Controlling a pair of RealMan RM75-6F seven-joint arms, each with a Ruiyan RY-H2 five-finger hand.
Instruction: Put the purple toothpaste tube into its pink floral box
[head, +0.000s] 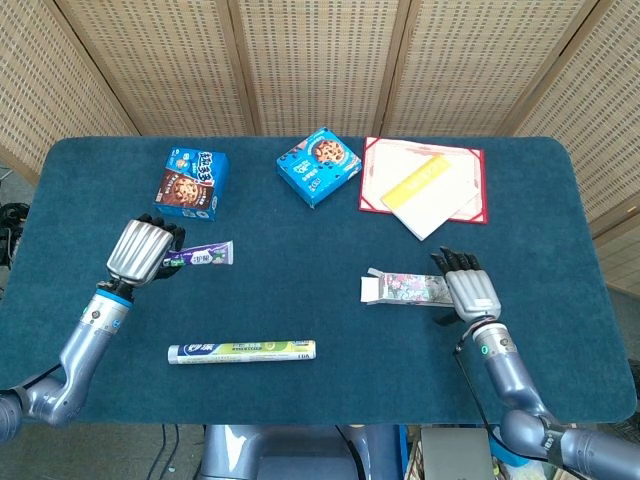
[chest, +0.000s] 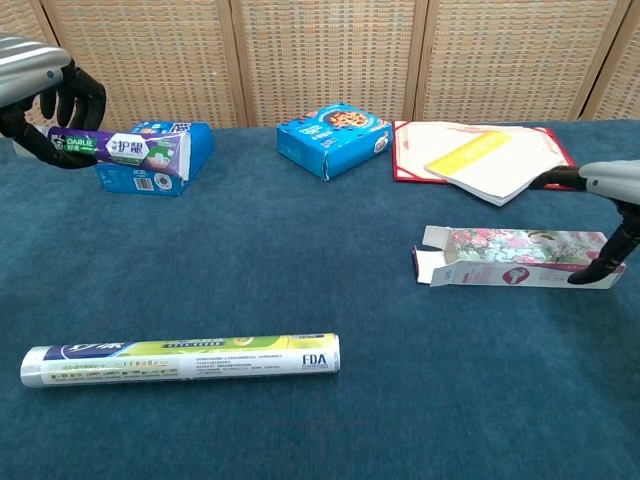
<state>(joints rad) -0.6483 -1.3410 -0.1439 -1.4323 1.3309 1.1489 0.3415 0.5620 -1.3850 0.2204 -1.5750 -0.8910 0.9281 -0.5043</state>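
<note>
My left hand (head: 143, 250) grips the purple toothpaste tube (head: 205, 256) by its cap end, fingers wrapped round it, and holds it clear of the dark blue cloth-covered desk (head: 300, 310); the tube sticks out sideways toward my other arm. Just beyond this hand stands a blue cookie box with a brown picture panel (head: 191, 184). Nearer me than the hand lies a long yellow-green and white tube (head: 241, 351), flat on the desk.

My right hand (head: 466, 291) is still moving in over the closed end of the pink floral cardboard box (head: 408, 287), fingers in the air above and past its far side and the thumb down against the box's near side (it does not clamp the box yet). The box lies flat, its open flaps pointing toward my left hand, well apart from the tube.

Beyond my right hand lie a red folder (head: 424, 176) with a yellow booklet (head: 417, 181) on it, and a second blue cookie box (head: 318, 165)
</note>
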